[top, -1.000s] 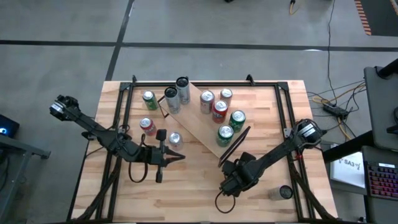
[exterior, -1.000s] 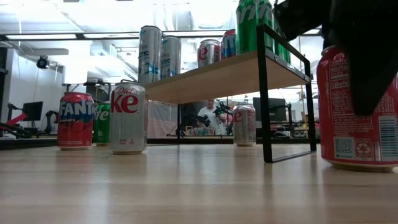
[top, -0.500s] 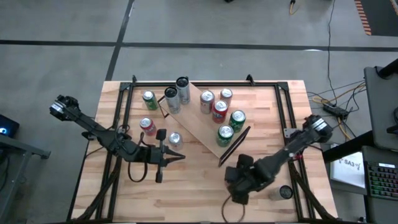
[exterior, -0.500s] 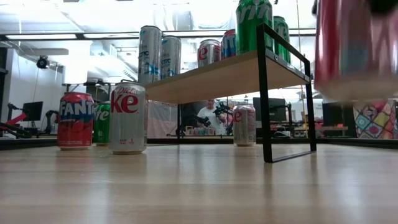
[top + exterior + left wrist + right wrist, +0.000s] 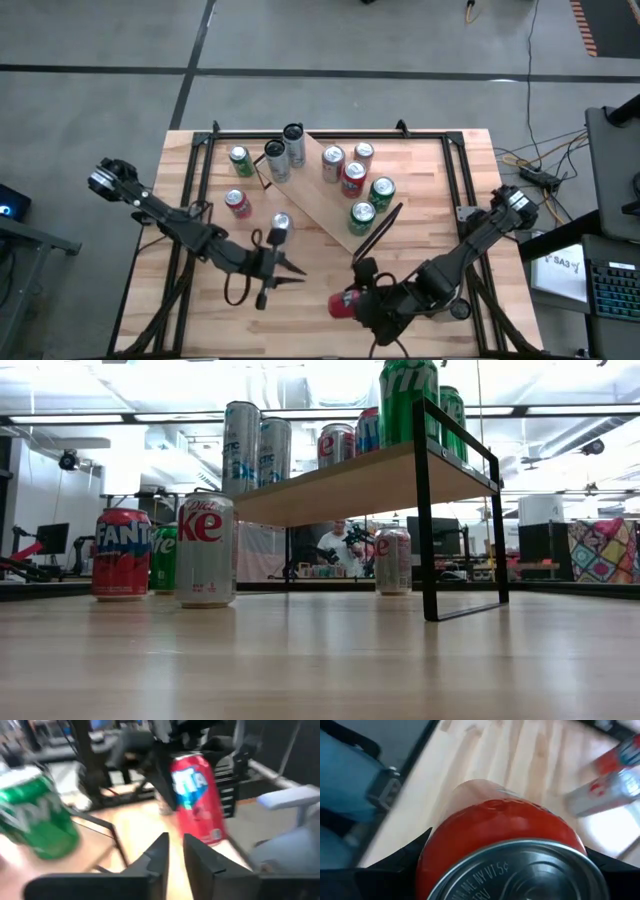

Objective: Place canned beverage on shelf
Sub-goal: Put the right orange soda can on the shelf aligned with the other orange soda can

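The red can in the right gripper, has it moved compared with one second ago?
Yes. The red can has left the tabletop's right front; the right gripper now holds it tipped sideways, nearer the front edge, farther from the shelf.

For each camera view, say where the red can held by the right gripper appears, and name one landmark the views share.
High view: red can at the near table edge, lying sideways in the right gripper.
Low view: not in it.
Left wrist view: cannot tell.
Right wrist view: fills the foreground, lid toward the camera.
Shared landmark: the shelf, seen in the high and low views.

Left gripper [image 5: 272, 280] jaws near-closed
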### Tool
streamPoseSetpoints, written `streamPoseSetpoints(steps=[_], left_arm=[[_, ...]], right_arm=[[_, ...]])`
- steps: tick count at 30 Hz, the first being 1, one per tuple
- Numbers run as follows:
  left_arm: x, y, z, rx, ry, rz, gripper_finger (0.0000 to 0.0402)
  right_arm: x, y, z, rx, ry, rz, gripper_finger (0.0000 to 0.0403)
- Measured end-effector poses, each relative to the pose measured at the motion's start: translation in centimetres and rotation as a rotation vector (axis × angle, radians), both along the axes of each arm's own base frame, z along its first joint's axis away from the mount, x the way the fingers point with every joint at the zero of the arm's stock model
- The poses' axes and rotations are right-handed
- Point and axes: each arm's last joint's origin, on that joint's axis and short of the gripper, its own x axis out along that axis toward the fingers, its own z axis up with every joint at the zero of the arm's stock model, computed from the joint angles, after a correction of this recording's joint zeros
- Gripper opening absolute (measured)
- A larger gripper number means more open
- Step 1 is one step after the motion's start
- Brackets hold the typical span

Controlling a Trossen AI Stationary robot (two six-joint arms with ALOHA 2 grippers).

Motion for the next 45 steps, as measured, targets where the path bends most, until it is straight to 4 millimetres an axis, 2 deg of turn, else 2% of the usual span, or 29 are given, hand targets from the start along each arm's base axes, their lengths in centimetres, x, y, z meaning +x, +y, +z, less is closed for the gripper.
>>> streamPoseSetpoints(steps=[4,11,17,23,29,45], left_arm=[[0.3,-0.2,-0.9,-0.049,0.058,0.012,0.0111],[1.6,-1.0,-2.5,-0.018,0.054,-0.024,0.0235],[2.4,-2.0,-3.5,-0.047,0.035,-0.147,0.0289],[3.2,-2.0,-4.0,-0.09,0.016,-0.122,0.0306],[3.7,-1.8,-4.6,-0.103,0.008,0.003,0.0306],[4.6,-2.2,-5.5,-0.172,-0.03,-0.001,0.0306]], right_arm=[[0.3,-0.1,0.2,-0.12,-0.061,0.039,0.0284],[1.1,0.0,0.9,-0.212,-0.153,0.159,0.0284],[1.5,-0.7,0.9,-0.278,-0.151,0.199,0.0284],[1.8,-1.2,0.8,-0.314,-0.143,0.223,0.0284],[2.2,-1.6,0.9,-0.341,-0.155,0.229,0.0284],[2.7,-2.3,1.0,-0.345,-0.156,0.241,0.0284]])
